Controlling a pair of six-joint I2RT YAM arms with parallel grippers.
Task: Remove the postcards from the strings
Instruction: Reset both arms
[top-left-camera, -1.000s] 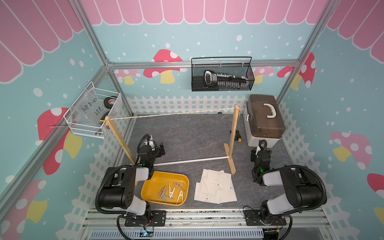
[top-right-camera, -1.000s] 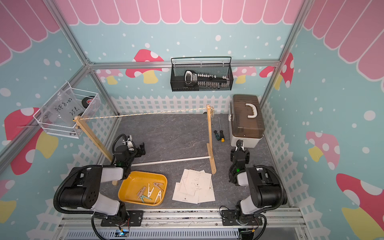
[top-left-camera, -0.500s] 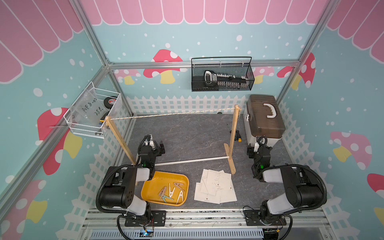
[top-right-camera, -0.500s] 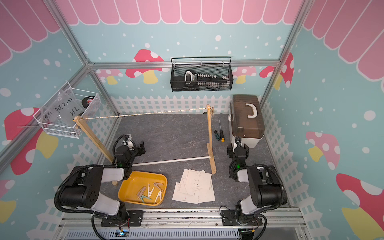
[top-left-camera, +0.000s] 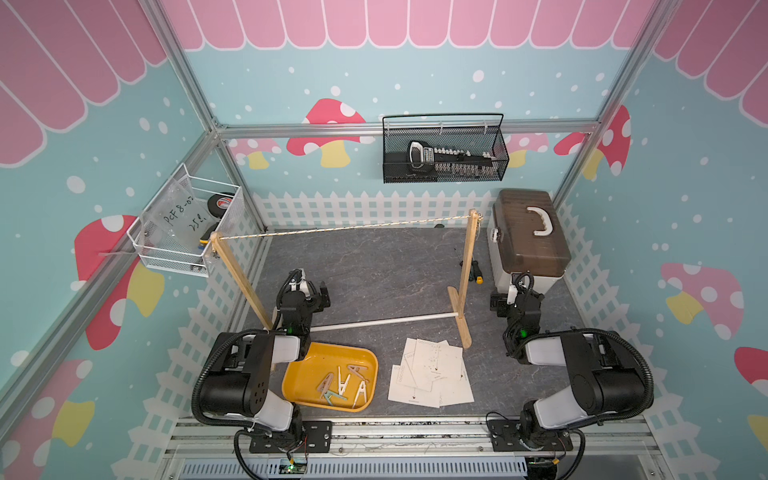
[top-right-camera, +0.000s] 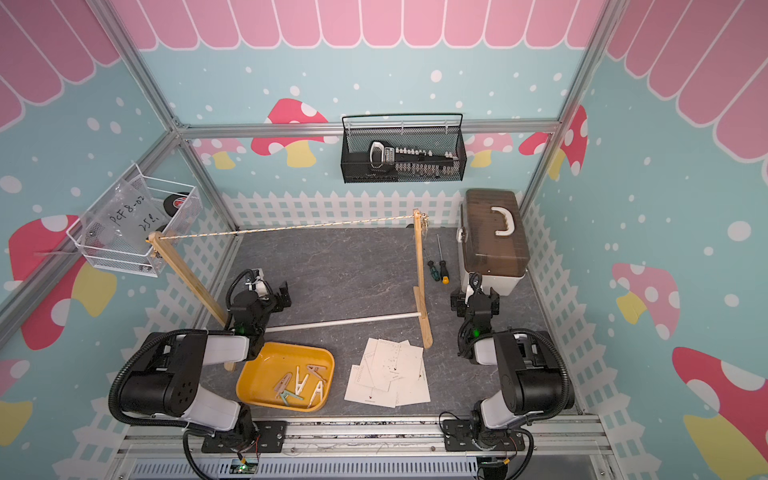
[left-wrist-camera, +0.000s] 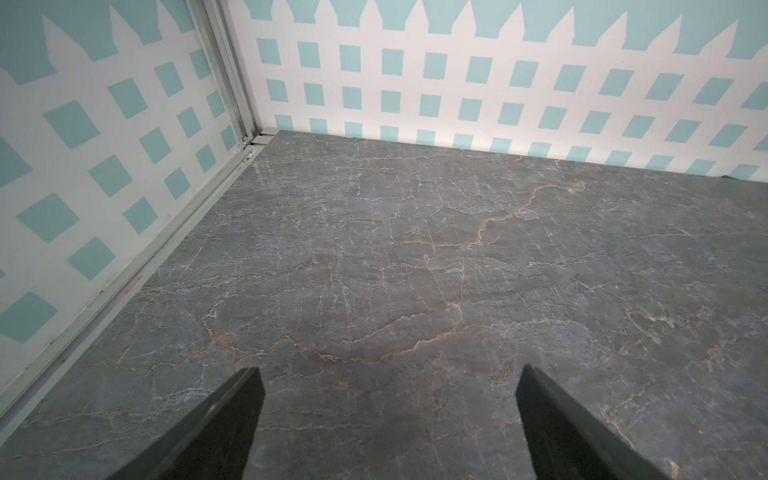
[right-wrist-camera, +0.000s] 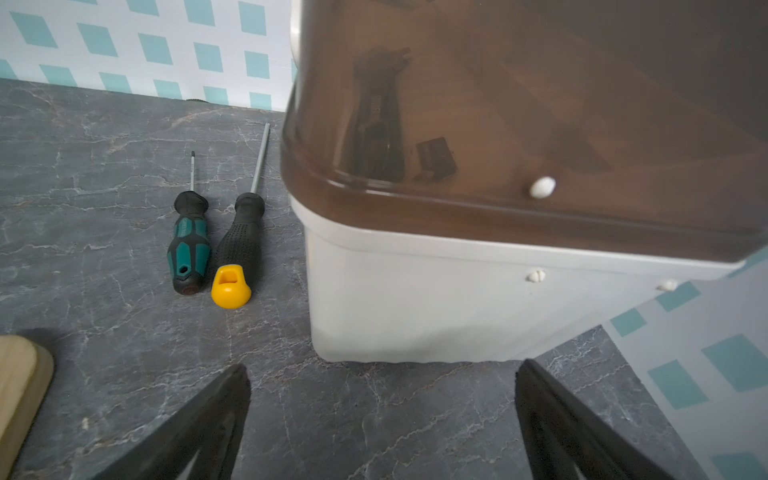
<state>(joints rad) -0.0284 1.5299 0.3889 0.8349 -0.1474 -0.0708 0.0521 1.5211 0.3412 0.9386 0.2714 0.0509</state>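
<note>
Left gripper (left-wrist-camera: 389, 369) and right gripper (right-wrist-camera: 383, 365): gape fully, clasp nothing, hover at either end of the strings (top-left-camera: 345, 227); "PCF 8-02" handwritten on bag (top-left-camera: 178, 220) beside them.

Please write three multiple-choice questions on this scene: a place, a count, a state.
1. Where do the postcards lie? A beside the yellow tray; B inside it; C in a wall basket.
2. How many screwdrivers lie by the box? A one; B two; C four.
3. The string is: A bare; B holding cards; C snapped.
Answers: 1 A, the stack lies flat on the table next to the tray; 2 B, one green-handled, one yellow-capped; 3 A, nothing hangs from it in both top views.
</note>
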